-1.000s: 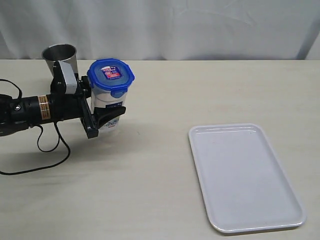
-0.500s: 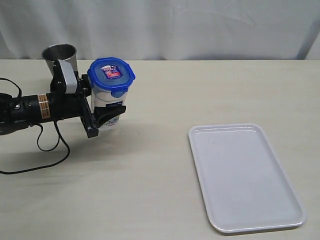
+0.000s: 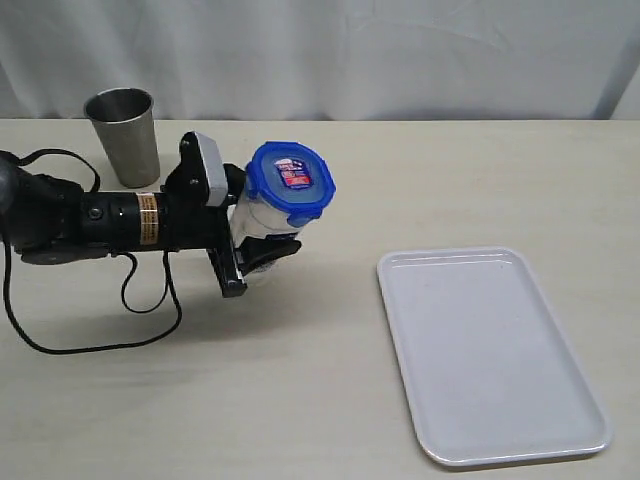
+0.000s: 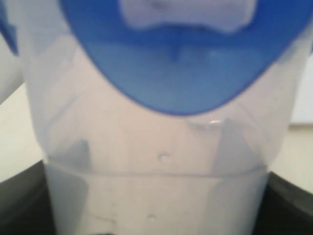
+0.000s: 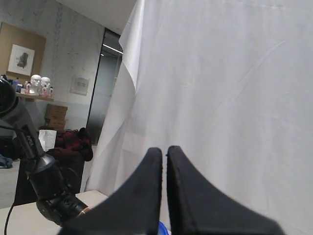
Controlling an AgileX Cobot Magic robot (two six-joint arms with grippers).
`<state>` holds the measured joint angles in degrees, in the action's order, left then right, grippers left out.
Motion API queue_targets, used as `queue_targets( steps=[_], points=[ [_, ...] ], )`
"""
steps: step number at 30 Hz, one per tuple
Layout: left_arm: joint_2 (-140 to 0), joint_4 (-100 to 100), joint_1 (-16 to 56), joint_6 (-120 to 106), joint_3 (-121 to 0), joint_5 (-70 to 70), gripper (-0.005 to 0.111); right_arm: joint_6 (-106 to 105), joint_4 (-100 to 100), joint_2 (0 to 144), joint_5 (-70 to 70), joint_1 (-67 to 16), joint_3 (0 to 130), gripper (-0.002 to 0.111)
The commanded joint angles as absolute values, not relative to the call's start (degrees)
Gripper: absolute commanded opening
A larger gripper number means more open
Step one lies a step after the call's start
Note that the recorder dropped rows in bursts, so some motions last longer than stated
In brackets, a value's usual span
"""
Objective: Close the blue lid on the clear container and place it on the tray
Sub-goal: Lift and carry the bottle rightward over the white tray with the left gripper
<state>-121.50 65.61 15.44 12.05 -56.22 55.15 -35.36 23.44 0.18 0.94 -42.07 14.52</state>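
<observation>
The clear container (image 3: 262,226) has the blue lid (image 3: 291,181) sitting on top of it. It is held left of centre on the table, leaning a little to the right. My left gripper (image 3: 266,242) is shut on its lower body from the left side. In the left wrist view the container (image 4: 156,161) fills the picture, with the lid (image 4: 181,73) above it and dark fingers (image 4: 19,200) at the corners. The white tray (image 3: 490,355) lies empty at the right front. My right gripper (image 5: 164,156) is shut, raised and pointing at the curtain.
A grey steel cup (image 3: 123,135) stands at the back left, behind the left arm (image 3: 110,220). The arm's black cable (image 3: 90,345) loops over the table in front of it. A white curtain hangs behind the table.
My left arm has carried the lidded container to the right, away from the steel cup and toward the tray. The container now leans slightly.
</observation>
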Motion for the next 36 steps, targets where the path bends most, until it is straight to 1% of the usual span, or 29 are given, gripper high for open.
queue_targets(
  steps=[1,5,13,18,21,27,36],
  points=[
    [-119.48,63.42,20.34,11.7,-57.29,51.66,0.0,-35.17,23.5,0.0,0.7,-42.1,14.27,0.004],
    [-119.48,63.54,28.01,11.09,-61.44,38.61,0.0,-35.17,23.5,0.0,0.7,-42.1,14.27,0.004],
    [-119.48,66.82,34.93,7.32,-65.33,33.6,0.0,-35.17,23.5,0.0,0.7,-42.1,14.27,0.004],
    [-119.48,66.83,39.46,1.5,-66.81,22.27,0.0,-35.17,23.5,0.0,0.7,-42.1,14.27,0.004],
    [-119.48,66.82,41.19,0.0,-68.2,18.47,0.0,-35.17,23.5,0.0,0.7,-42.1,14.27,0.004],
    [-119.48,66.94,42.88,-2.44,-71.16,15.95,0.0,-35.17,23.5,0.0,0.7,-42.1,14.27,0.004],
    [-119.48,66.94,46.76,-14.34,-75.53,5.23,0.0,-35.17,23.5,0.0,0.7,-42.1,14.27,0.004]
  ],
)
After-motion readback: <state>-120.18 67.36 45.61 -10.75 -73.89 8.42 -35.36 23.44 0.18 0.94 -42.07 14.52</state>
